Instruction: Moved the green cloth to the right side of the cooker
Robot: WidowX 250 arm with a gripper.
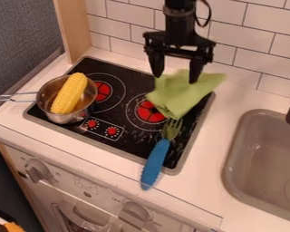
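My gripper (175,76) hangs over the back right part of the cooker (126,143), its two fingers spread apart and pointing down. The green cloth (179,96) lies crumpled at the cooker's back right, partly over the right burner and reaching past the cooker's back right corner. The fingertips stand at the cloth's back edge, one at its left and one near its middle. Whether they touch it I cannot tell.
A metal pot (85,109) with yellow corn (69,93) stands on the cooker's left side. A blue-handled fork (155,162) lies across the front right edge, tines near the cloth. The sink (232,159) is at the right; a tiled wall (235,34) runs behind.
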